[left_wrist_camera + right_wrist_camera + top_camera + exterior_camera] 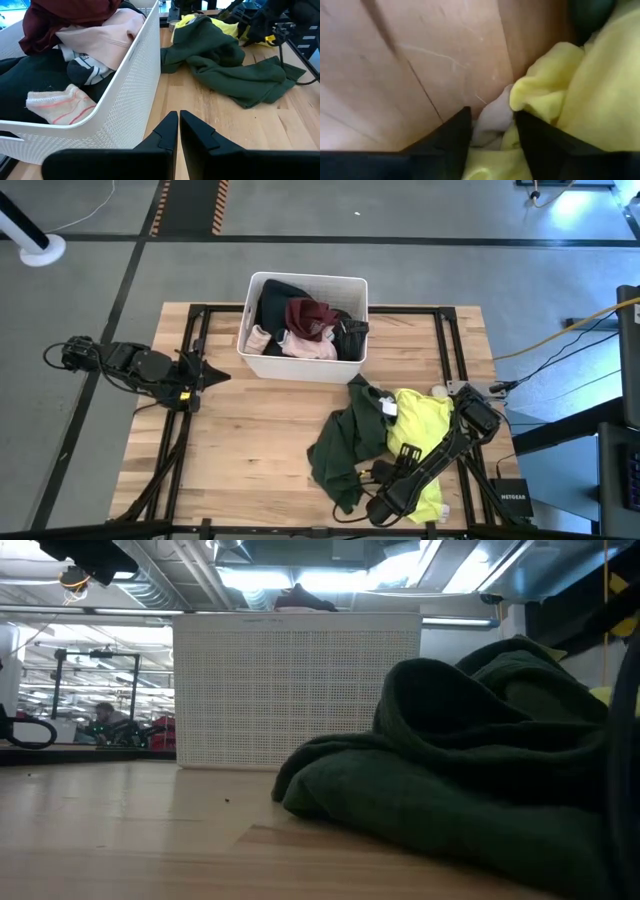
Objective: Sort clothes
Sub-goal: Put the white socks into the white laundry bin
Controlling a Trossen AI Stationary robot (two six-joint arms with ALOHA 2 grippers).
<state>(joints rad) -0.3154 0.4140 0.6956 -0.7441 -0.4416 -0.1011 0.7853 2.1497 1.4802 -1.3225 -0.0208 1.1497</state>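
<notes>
The clothes lie in two places. A dark green garment (345,445) and a neon yellow one (425,420) are heaped on the table's near right, the green one (470,750) bulking up in the low view. Black, maroon (305,315) and pale pink (107,37) pieces fill the white bin (300,368). My right gripper (492,135) is down at the yellow garment's edge, closing on a bunch of it. My left gripper (177,135) hangs shut above the table's left side, beside the bin's wall (135,95). My right gripper is closing on a bunched edge of the neon yellow garment, a yellow fold (540,95) with a white piece (492,120) beside it, between its two fingers (452,142). It comes steeply from above. The cloth lies slack on the wood; how many layers it has cannot be told.
The bin stands at the table's far middle. Bare wood (250,450) spreads across the near left. Black cables and the right arm's links (440,450) cross the yellow garment, and a small black box (512,495) sits at the near right edge.
</notes>
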